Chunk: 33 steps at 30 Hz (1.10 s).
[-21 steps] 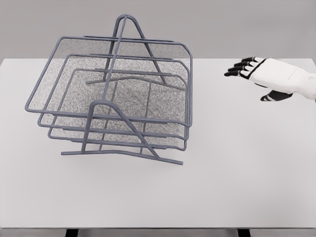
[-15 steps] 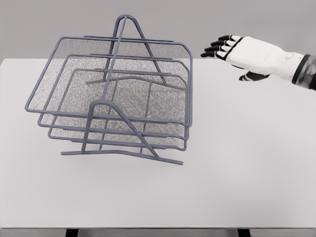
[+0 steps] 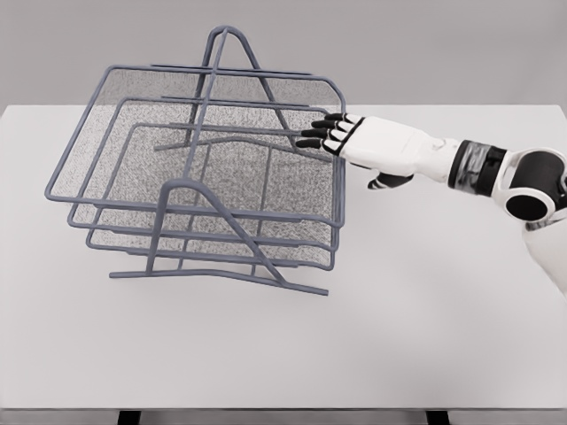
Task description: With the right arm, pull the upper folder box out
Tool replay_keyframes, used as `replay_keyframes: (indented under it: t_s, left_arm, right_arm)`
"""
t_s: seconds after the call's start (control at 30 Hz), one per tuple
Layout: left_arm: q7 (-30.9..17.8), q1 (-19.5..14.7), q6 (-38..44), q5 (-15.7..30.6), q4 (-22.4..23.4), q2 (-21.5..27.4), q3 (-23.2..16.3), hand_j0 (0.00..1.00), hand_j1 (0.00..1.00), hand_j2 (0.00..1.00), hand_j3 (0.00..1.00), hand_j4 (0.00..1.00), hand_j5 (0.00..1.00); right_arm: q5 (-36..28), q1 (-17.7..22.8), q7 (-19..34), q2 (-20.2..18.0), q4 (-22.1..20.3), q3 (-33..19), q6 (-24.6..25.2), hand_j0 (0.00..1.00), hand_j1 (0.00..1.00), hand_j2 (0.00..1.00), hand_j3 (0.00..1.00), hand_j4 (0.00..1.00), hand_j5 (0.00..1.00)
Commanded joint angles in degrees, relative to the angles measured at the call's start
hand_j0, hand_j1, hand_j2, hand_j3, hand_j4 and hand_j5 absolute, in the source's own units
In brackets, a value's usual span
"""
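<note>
A grey wire-mesh rack with three stacked trays stands on the left half of the white table (image 3: 425, 328). The upper tray (image 3: 142, 97) is the widest and sits at the top of the frame. My right hand (image 3: 330, 133) reaches in from the right and its black fingertips (image 3: 312, 135) lie over the right rim of the upper tray, near its back right corner. The fingers are stretched out flat and hold nothing; the thumb (image 3: 386, 182) hangs below the palm, outside the rim. My left arm does not show.
The rack's arched wire supports (image 3: 229, 35) rise above the trays at the back, and one arch (image 3: 182, 186) stands at the front. The rack's base rails (image 3: 221, 274) rest on the table. Bare tabletop stretches to the right and front of the rack.
My right hand has travelled leftwards and a little down from the table's far right, and now its fingertips reach over the upper tray's right rim. The rack has not moved.
</note>
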Motion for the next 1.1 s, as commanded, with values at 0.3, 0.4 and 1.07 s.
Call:
replay_keyframes:
  t_s: [0.3, 0.4, 1.07]
  left_arm:
    - [0.0, 0.1, 0.0, 0.0, 0.4, 0.0, -0.1, 1.00, 1.00, 1.00, 1.00, 1.00, 1.00]
    - [0.0, 0.1, 0.0, 0.0, 0.4, 0.0, -0.1, 1.00, 1.00, 1.00, 1.00, 1.00, 1.00]
    - [0.0, 0.4, 0.0, 0.0, 0.6, 0.0, -0.1, 1.00, 1.00, 1.00, 1.00, 1.00, 1.00]
  right_arm:
    - [0.9, 4.3, 0.5, -8.2, 0.5, -5.8, -1.2, 1.00, 1.00, 1.00, 1.00, 1.00, 1.00]
    - [0.9, 6.9, 0.5, -9.2, 0.5, -8.9, -1.2, 1.00, 1.00, 1.00, 1.00, 1.00, 1.00]
    - [-3.4, 17.3, 0.5, -20.2, 2.1, -20.5, -1.2, 1.00, 1.00, 1.00, 1.00, 1.00, 1.00]
